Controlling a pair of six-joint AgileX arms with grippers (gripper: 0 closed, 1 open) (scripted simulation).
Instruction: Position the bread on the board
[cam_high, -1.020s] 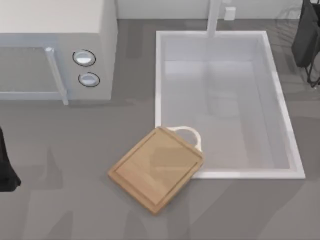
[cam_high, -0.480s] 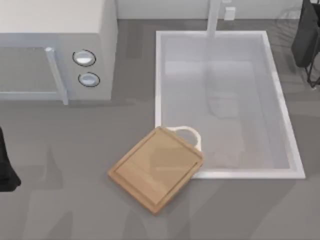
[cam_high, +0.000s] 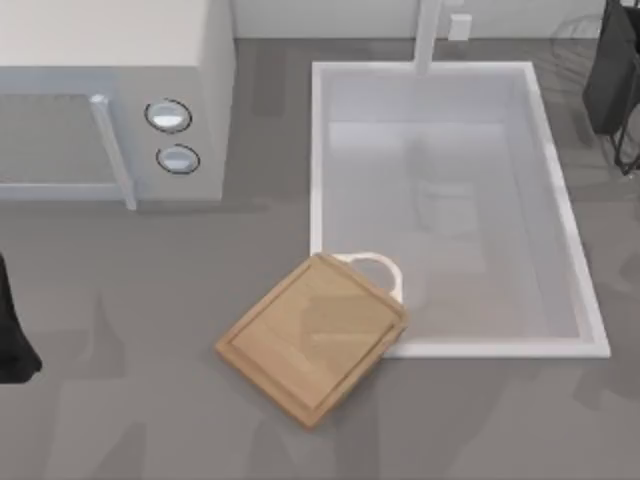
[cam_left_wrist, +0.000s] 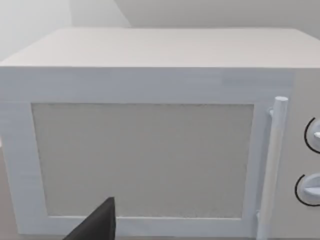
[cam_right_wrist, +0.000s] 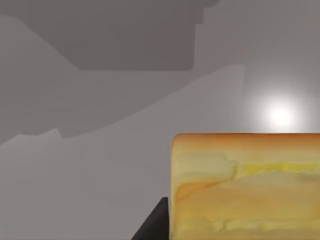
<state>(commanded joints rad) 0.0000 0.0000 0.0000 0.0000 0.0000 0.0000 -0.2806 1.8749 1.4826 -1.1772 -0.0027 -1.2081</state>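
My right wrist camera shows the bread (cam_right_wrist: 245, 187) close up against a grey surface, a dark finger (cam_right_wrist: 152, 225) beside it; I cannot tell whether the jaws grip it. From above, the board (cam_high: 312, 337) lies bare on the grey table (cam_high: 120, 400), its white handle (cam_high: 378, 268) overlapping the sink rim (cam_high: 316, 150). My left arm (cam_high: 12, 335) is parked at the table's left edge (facing the microwave (cam_left_wrist: 150, 145) and its 2 knobs).

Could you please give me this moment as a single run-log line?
bread: close to right wrist camera | board: bare, beside sink | left arm: parked, top view's left edge, facing microwave
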